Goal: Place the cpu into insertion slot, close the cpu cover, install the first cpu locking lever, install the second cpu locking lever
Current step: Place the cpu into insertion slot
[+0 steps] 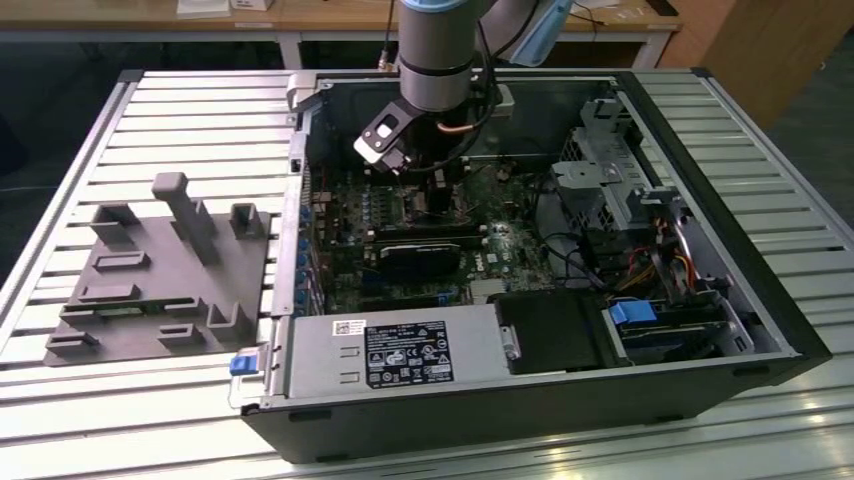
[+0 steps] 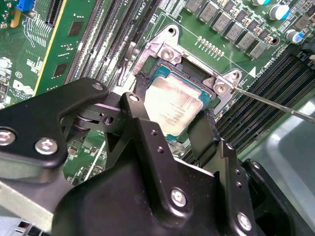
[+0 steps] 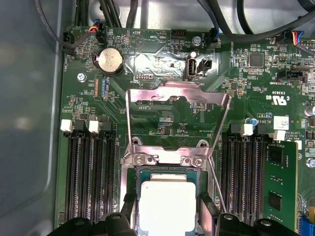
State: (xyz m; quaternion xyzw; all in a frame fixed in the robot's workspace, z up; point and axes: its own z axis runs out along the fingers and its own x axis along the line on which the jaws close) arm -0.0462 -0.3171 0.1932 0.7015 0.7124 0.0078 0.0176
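Since the cover [image 3: 147,96] is flipped back off the slot [image 3: 165,170], the room above is left open, though it's hemmed in by memory slots [image 3: 91,172] on both sides. The cpu [image 3: 167,206] lies between the open gripper [image 2: 174,101] fingers right at the slot, metal top up, edges squared with the rim. Fully seated? Can't be told.

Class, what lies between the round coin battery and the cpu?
The swung-open cpu cover, a silvery frame with a window, in the first wrist view.
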